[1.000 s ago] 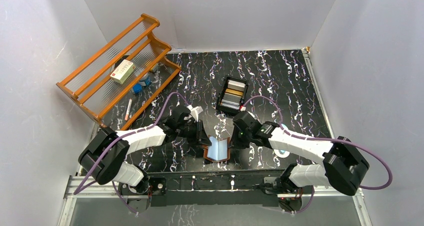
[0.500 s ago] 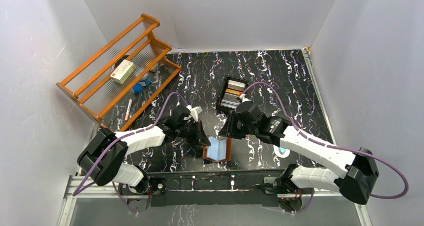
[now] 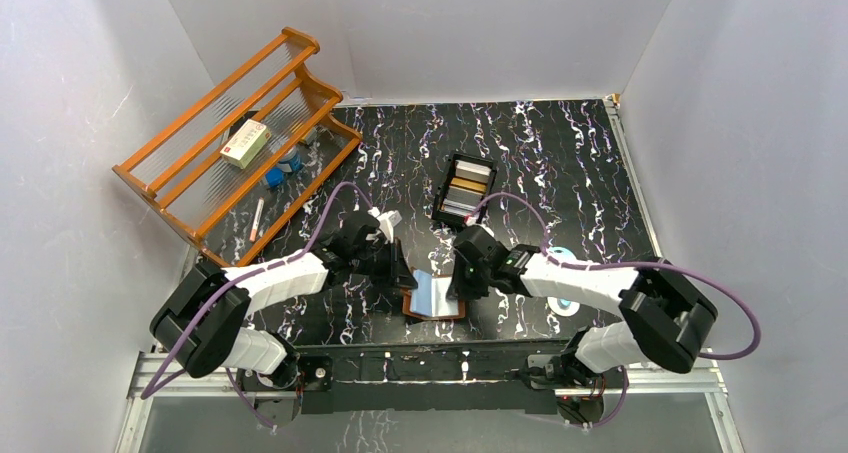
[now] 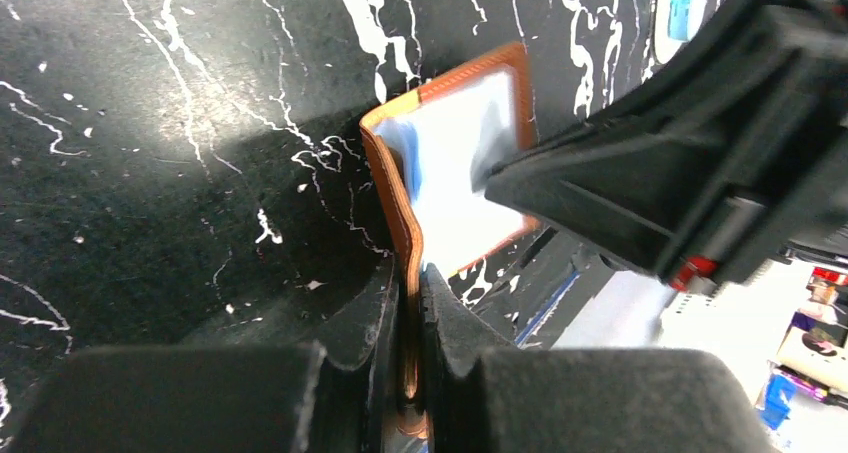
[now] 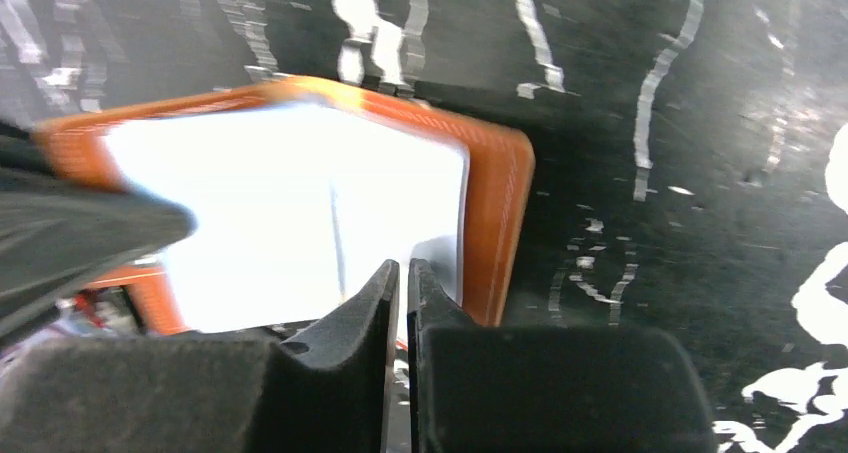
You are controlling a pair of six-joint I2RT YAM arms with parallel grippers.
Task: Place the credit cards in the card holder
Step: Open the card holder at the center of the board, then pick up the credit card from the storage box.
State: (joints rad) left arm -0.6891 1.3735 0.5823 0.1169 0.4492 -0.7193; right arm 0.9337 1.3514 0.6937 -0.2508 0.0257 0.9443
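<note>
The brown card holder [image 3: 433,296] lies open near the front edge, its pale blue sleeves facing up [image 5: 300,203]. My left gripper [image 3: 402,276] is shut on the holder's left leather flap [image 4: 392,188], which stands up between the fingers [image 4: 410,273]. My right gripper [image 3: 458,283] is shut, and its tips [image 5: 403,265] sit on the pale sleeve by the holder's right edge. I see nothing between its fingers. The credit cards [image 3: 465,191], orange-gold and grey, stand in the black tray [image 3: 475,159] behind the holder.
A wooden rack [image 3: 300,45] leans at the back left, holding a white packet [image 3: 245,143] and small blue items [image 3: 280,170]. A pen [image 3: 257,218] lies beside it. A white and blue round object [image 3: 566,305] sits under the right arm. White walls surround the table.
The right gripper lifted back toward the tray, opened briefly, then came down closed onto the holder's right half. The holder now lies flatter. The left gripper kept its hold.
</note>
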